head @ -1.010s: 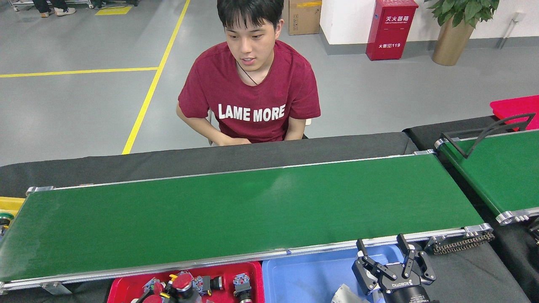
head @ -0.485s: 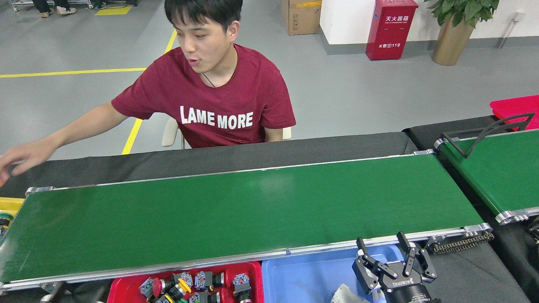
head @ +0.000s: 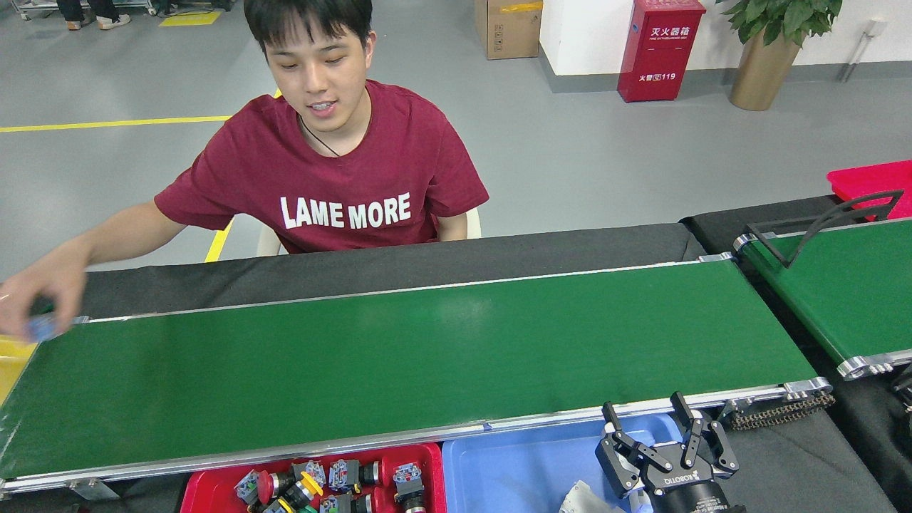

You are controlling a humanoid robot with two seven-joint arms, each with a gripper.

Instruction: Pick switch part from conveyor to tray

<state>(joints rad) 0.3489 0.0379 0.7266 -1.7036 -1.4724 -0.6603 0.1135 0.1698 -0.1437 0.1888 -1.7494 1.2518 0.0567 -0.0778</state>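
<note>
At conveyor end, person's hand.

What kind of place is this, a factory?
Probably a factory floor or a training workshop: a green conveyor runs past trays of switch parts, yellow lines mark the concrete floor, and a red fire-equipment cabinet stands by the wall.

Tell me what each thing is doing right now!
conveyor: belt bare
right gripper: open, empty, over the blue tray
person's hand: holding a small blue part by the belt's left end
red tray: holds switch parts
</note>
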